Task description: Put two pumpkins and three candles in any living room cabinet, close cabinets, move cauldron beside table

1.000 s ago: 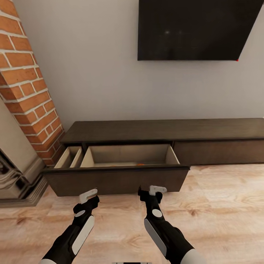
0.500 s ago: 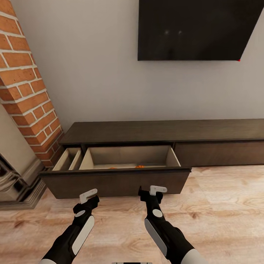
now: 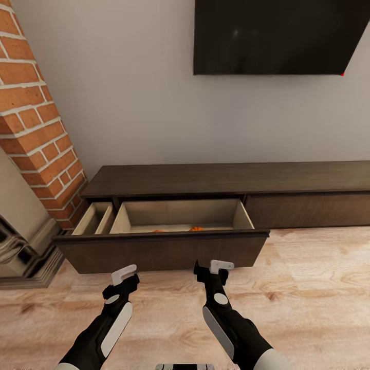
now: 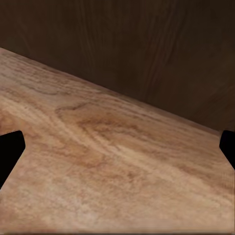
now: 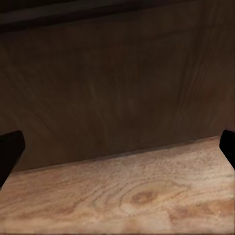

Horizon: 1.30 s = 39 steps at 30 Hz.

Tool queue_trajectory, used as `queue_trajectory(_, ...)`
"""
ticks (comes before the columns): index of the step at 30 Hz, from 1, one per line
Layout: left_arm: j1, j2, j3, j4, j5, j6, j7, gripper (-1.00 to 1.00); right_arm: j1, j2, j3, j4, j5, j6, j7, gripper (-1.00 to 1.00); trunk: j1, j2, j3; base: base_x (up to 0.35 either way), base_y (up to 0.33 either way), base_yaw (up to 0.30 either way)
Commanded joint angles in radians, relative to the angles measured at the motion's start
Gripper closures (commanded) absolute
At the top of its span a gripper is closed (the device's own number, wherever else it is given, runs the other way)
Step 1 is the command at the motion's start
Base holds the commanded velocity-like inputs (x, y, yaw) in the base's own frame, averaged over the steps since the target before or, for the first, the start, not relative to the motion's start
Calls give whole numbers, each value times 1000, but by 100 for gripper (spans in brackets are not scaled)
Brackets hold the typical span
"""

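Fingers of the left gripper (image 3: 125,274) and right gripper (image 3: 215,266) are spread, holding nothing, low before the drawer front (image 3: 159,251). 2 orange pumpkins (image 3: 196,229) lie inside the open cabinet (image 3: 226,180). Rigid wood should slide under a flat push. Both arms reach forward, level.

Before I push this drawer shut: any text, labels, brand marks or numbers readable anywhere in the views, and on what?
None can be read.
The television is a blank dark screen with no logo.
The cabinet, its open drawer and the brick column carry no markings.
The left tool and right tool show no lettering.
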<state>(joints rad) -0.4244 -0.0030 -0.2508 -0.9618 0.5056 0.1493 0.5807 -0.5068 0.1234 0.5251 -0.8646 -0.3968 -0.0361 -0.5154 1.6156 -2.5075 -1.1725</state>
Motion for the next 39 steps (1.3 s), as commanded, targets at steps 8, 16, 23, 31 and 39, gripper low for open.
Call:
queue_trajectory(8, -1, 0, -2, -2, 4, 4, 6, -100, -1, -1, 4, -1, -10, -4, -6, -100, 3, -2, -32, 0, 0, 0)
queue_trajectory(16, -1, 0, -2, -2, 4, 4, 5, -100, -1, -1, 4, -1, -11, -4, -6, -100, 7, -4, -63, 0, 0, 0)
queue_trajectory(23, -1, 0, -2, -2, 4, 4, 5, -100, -1, 1, 4, -1, -10, -4, -6, -100, 10, -6, -90, 0, 0, 0)
queue_trajectory(31, -1, 0, -2, -2, 4, 4, 5, -100, -1, 6, 4, -1, -10, -4, -6, -100, 14, -8, -121, 0, 0, 0)
queue_trajectory(39, -1, -1, -2, -5, 4, 4, 6, -100, -1, 6, 4, -1, -10, -4, -6, -100, 14, -8, -121, 6, 0, 0)
